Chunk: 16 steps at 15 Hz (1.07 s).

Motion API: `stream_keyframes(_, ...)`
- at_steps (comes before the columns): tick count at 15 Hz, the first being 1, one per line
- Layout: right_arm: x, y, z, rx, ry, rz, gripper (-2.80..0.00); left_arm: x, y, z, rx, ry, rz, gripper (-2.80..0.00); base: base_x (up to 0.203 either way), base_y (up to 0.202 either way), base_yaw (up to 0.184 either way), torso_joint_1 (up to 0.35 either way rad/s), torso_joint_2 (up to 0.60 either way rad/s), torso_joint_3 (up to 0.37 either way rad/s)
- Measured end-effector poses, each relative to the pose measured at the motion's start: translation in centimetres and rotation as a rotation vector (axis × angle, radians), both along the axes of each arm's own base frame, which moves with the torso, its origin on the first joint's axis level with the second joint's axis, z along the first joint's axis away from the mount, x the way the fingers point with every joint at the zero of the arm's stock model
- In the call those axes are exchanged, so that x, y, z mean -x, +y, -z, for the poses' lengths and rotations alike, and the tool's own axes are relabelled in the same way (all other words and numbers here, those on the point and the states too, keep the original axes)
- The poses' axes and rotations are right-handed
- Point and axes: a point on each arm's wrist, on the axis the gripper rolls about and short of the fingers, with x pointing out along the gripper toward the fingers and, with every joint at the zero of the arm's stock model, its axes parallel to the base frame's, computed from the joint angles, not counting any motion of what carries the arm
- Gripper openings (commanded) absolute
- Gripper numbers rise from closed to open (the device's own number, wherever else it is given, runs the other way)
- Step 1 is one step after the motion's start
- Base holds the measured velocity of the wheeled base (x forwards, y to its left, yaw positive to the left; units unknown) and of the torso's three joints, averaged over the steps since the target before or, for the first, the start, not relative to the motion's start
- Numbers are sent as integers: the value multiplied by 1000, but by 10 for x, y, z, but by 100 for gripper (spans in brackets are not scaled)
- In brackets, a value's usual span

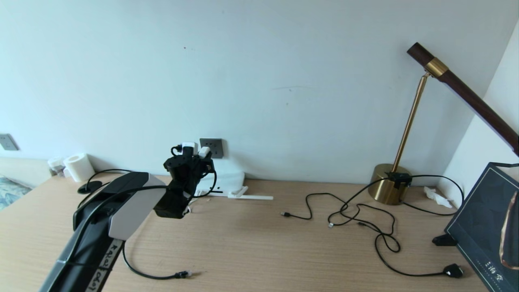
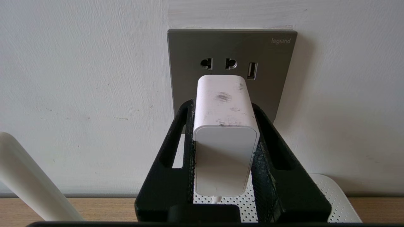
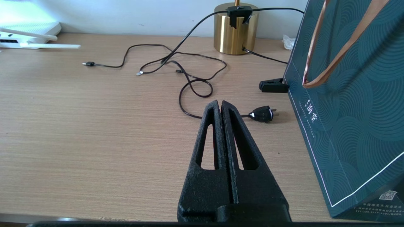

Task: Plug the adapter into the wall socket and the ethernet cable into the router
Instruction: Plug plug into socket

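My left gripper [image 2: 223, 105] is shut on the white adapter [image 2: 225, 126], a finger against each of its sides. It holds the adapter level against the lower part of the dark grey wall socket [image 2: 268, 63]; the prongs are hidden. The head view shows the left gripper [image 1: 194, 156] and adapter [image 1: 204, 152] just left of the wall socket [image 1: 211, 147]. The white router [image 1: 229, 180] lies below on the desk, one antenna sticking up at the left. The ethernet cable [image 1: 142, 274] lies near the desk's front, its connector free. My right gripper [image 3: 220, 104] hovers shut and empty over the desk.
A brass lamp [image 1: 389, 188] stands at the back right, with thin black cables [image 1: 357, 211] and a black plug [image 1: 453, 270] strewn before it. A dark teal paper bag [image 1: 486, 227] stands at the right edge. A paper roll [image 1: 79, 166] sits at the back left.
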Motion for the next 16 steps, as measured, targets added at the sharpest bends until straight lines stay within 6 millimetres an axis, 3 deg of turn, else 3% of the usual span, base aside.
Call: stream_keyframes(16, 0, 0, 0, -1, -1, 0, -280, -1, 0, -5, 6, -34, -5, -280, 0, 0, 0, 0, 0, 0)
